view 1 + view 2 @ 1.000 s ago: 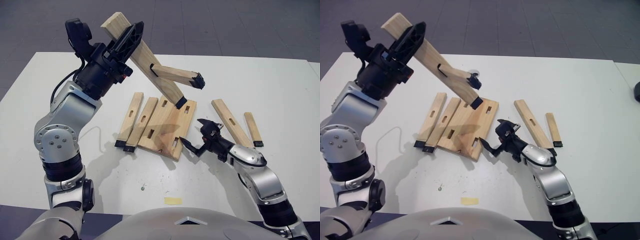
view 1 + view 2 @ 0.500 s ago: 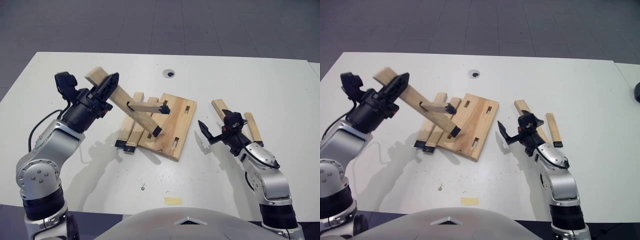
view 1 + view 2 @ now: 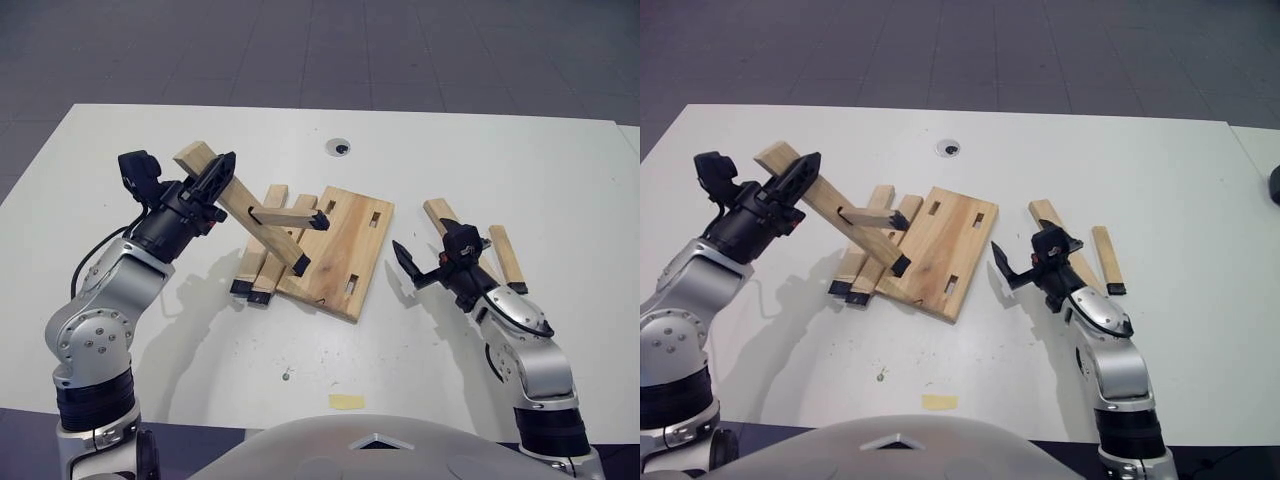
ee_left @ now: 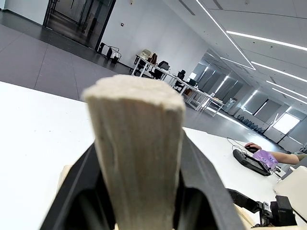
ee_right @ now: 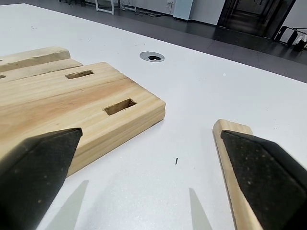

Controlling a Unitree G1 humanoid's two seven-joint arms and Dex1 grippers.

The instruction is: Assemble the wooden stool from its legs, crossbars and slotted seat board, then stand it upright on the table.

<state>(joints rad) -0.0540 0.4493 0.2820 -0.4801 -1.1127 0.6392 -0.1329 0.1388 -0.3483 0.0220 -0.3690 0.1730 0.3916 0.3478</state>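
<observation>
- The right gripper [image 3: 422,240] hangs low over the table [image 3: 200,360], jaws spread wide and holding nothing, between the seat board [image 3: 350,240] and the slotted leg [image 3: 432,210] on the right. If it drops as it stands, one finger could land on that leg, which lies right under it, and skid it toward the short crossbar [image 3: 505,255] just beyond.
- The seat board lies flat with its slots up. Nothing pins it, so any sideways push from a part seeking a slot would likely slide or turn it.
- Two loose legs [image 3: 258,268] lie side by side against the board's left edge. The capped foot of the held leg [image 3: 255,215] hangs over that edge, and whether it touches the board I cannot tell. A careless lowering could knock the board askew.
- The left gripper [image 3: 215,185] is clamped on the upper end of that tilted leg, as its wrist view confirms. The grip sits far from the foot, so the long lever could twist in the pads.
- A crossbar [image 3: 290,216] juts from the leg's slot toward the board. If the joint is only loosely seated, a jolt or tilt may shake it out.
</observation>
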